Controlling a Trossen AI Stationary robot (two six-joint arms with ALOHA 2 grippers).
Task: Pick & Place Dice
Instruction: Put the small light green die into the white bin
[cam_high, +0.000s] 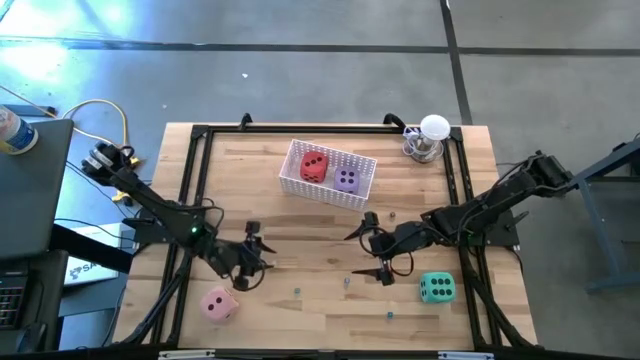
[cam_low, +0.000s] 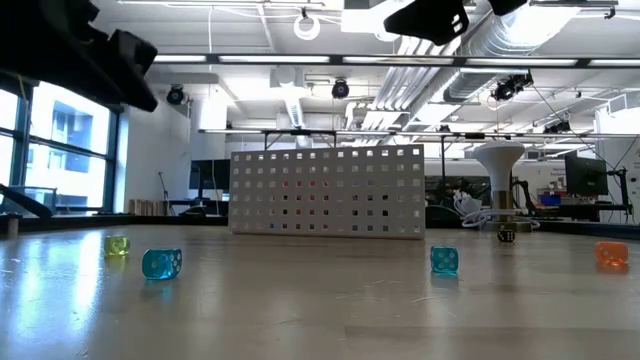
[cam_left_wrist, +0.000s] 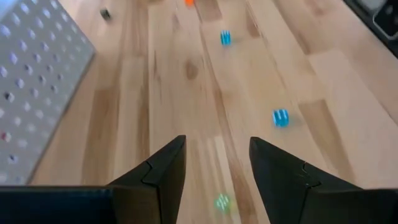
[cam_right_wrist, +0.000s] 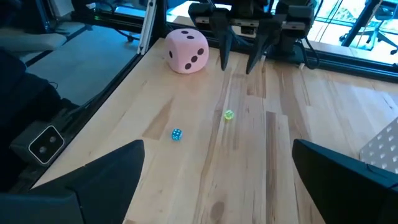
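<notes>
High view puts you halfway: red die (cam_high: 313, 166) and purple die (cam_high: 346, 180) sit in the basket (cam_high: 296, 181), pink die (cam_high: 219, 304) at 7 o'clock and green die (cam_high: 436, 288) at 5 o'clock wait on the worktop (cam_high: 300, 310), left gripper (cam_high: 257, 254) and right gripper (cam_high: 372, 251) jaws both apart, empty.

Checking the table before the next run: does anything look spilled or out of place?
Nothing is spilled or damaged. The red die and purple die sit in the basket; the pink die and green die lie loose on the table.

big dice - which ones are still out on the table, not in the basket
The pink die, near the left gripper, and the green die, by the right gripper. The red die and purple die sit inside the white basket.
</notes>
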